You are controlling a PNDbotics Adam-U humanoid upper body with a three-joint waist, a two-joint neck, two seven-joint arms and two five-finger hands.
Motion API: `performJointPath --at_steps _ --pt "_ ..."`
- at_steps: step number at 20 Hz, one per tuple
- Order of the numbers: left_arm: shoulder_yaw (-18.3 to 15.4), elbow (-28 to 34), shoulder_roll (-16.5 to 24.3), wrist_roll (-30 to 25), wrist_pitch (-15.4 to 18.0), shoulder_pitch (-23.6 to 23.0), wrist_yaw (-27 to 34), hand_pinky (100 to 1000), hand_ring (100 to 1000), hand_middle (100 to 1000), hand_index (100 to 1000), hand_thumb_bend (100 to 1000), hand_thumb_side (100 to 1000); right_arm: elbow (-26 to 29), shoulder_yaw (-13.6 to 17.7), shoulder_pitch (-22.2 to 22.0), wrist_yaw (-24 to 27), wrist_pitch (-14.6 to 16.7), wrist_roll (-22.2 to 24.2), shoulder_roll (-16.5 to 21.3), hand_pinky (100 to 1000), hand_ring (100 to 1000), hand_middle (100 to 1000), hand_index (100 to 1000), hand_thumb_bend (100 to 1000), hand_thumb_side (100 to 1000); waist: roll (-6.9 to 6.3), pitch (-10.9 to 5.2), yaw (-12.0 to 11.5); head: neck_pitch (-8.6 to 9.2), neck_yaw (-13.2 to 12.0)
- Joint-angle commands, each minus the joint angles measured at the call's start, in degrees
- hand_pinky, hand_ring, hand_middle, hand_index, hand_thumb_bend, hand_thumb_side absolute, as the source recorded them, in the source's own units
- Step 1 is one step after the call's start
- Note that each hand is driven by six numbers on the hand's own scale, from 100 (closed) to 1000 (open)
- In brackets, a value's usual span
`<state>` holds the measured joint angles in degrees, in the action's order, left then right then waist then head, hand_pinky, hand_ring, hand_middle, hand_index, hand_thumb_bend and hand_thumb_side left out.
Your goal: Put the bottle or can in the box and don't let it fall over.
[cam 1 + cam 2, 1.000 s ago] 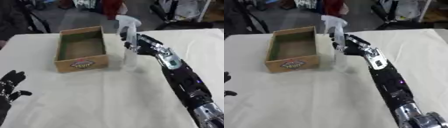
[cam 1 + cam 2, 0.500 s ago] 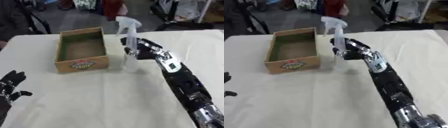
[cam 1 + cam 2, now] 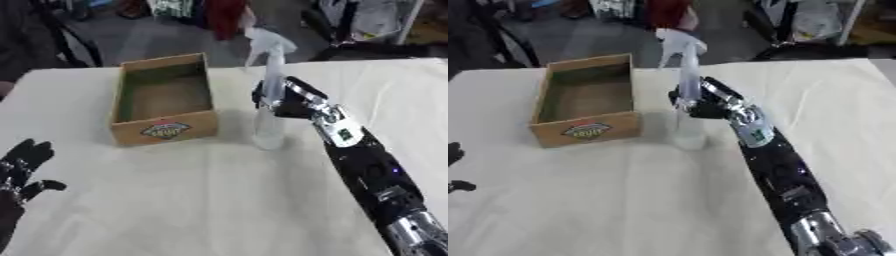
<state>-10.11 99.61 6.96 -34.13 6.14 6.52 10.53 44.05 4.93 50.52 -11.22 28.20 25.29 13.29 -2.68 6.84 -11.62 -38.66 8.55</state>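
Note:
A clear spray bottle (image 3: 269, 120) with a white trigger head stands upright on the cloth-covered table, just right of the box. My right hand (image 3: 284, 100) is shut on the bottle's neck and upper body, its arm running in from the lower right. The brown cardboard box (image 3: 164, 129) is open at the top, shows nothing inside, and has a diamond-shaped label on its near wall. My left hand (image 3: 22, 167) rests open at the lower left, far from both.
A cream cloth (image 3: 210, 200) covers the table. Beyond the far edge are dark chairs, bags and a person's red clothing (image 3: 223, 15).
My right hand and the bottle have slid a little toward me and to the right, away from the box's near right corner. The bottle has stayed upright. My left hand has not moved.

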Motion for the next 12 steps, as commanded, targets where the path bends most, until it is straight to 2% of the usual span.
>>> performJointPath --at_steps 1,6,9,12 --pt "-0.12 0.88 0.33 -0.07 -0.01 0.52 0.13 655 1000 919 1000 186 918 1.33 0.55 1.56 3.28 -0.72 -4.08 1.14 239 414 392 281 100 470 -0.02 -0.49 0.03 0.62 0.33" --pt "-0.14 0.85 0.38 -0.02 -0.04 0.45 0.09 655 1000 919 1000 186 919 3.54 -0.13 2.41 7.04 -1.49 -6.93 2.19 215 364 322 208 100 470 0.03 -0.57 0.03 0.53 0.29" --pt "-0.14 0.72 0.39 0.01 -0.09 0.44 0.02 654 1000 919 1000 186 920 4.74 -0.14 2.86 9.09 -2.29 -8.65 2.59 158 301 221 143 100 470 0.04 -0.61 0.0 0.59 0.35" --pt "-0.17 0.57 0.42 0.05 -0.12 0.44 -0.11 654 1000 919 1000 187 922 5.98 -0.68 3.28 10.8 -2.87 -9.88 2.79 150 281 199 129 100 470 0.11 -0.64 -0.04 0.67 0.51"
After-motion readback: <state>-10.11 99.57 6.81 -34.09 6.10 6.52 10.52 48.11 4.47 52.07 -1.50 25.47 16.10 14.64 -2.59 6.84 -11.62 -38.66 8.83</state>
